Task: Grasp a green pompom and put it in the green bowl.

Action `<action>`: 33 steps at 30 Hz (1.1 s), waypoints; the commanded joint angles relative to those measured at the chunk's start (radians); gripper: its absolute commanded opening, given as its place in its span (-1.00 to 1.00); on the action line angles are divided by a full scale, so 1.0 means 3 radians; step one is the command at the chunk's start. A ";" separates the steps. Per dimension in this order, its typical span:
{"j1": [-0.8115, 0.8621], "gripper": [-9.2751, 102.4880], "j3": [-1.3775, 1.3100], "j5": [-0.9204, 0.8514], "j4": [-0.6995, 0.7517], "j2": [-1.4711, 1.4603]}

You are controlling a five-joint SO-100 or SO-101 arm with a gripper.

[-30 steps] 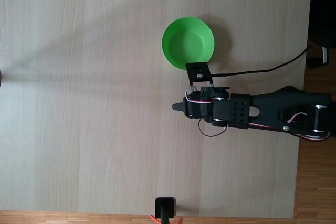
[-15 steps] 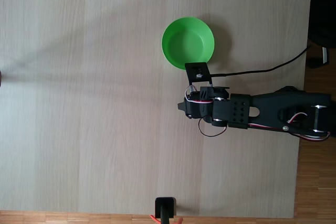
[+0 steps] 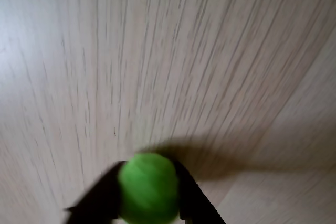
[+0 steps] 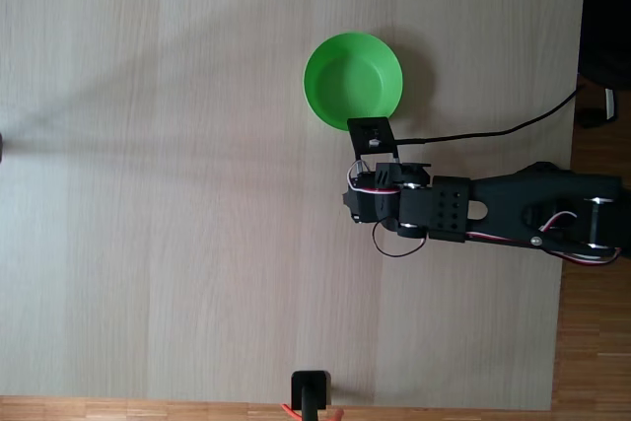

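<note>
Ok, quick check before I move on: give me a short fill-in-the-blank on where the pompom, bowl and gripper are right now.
1. In the wrist view, the gripper is shut on the green ____.
2. In the fixed view, the inside of the green bowl is ____.
3. In the fixed view, the green bowl lies toward the ____ edge of the picture from the arm's wrist.

Missing words: pompom; empty; top
</note>
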 commanded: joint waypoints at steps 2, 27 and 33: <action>0.0020 -0.85 -0.0087 0.0020 -0.0020 0.0077; 0.1181 -0.84 -0.0133 -0.0291 -0.0015 0.1375; 0.1595 -0.84 -0.0153 -0.0383 -0.0026 0.1186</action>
